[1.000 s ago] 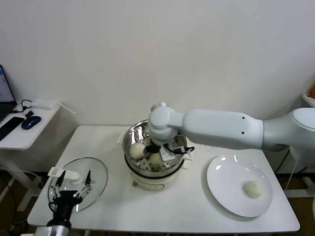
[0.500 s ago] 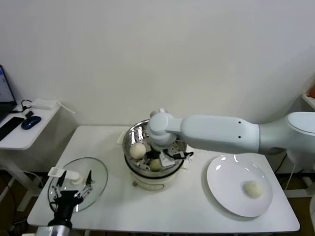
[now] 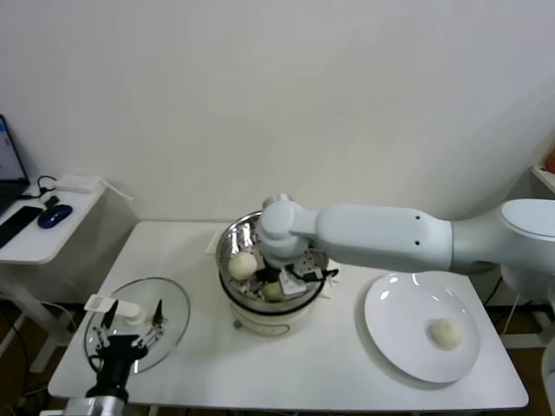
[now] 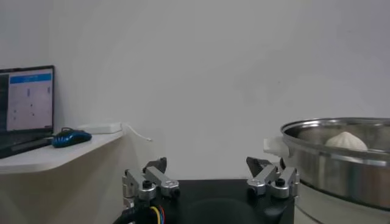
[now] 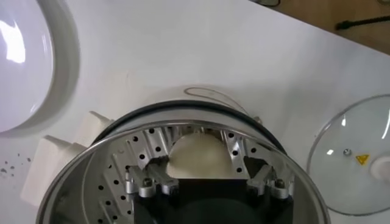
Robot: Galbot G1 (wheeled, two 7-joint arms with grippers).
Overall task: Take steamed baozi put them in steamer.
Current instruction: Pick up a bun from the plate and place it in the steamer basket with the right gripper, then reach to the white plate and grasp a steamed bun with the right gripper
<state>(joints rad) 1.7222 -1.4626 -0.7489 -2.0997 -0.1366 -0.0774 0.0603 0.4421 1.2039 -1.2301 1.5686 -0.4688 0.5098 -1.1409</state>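
Right gripper (image 5: 207, 182) down inside the round shiny stainless-steel steamer basket (image 3: 227, 245), a cream-white dough bun (image 5: 196, 155) lying between its spread fingers.

In the right wrist view that bun rests on the steamer's perforated floor, in the gap between the two metal fingers (image 5: 148, 181); they stand wide apart on either side of it, released, and I cannot tell whether they touch it. A second cream-white bun (image 3: 243, 264) sits in the steamer towards the left rim, and another small pale bun (image 3: 447, 333) lies on the flat white plate (image 3: 395, 325) well to the right of the steamer. The white right arm (image 3: 381, 238) reaches in from the right, bending down over the steamer. The left gripper (image 3: 130, 334) hangs with open fingers above the round glass lid (image 3: 173, 308), left of the steamer.
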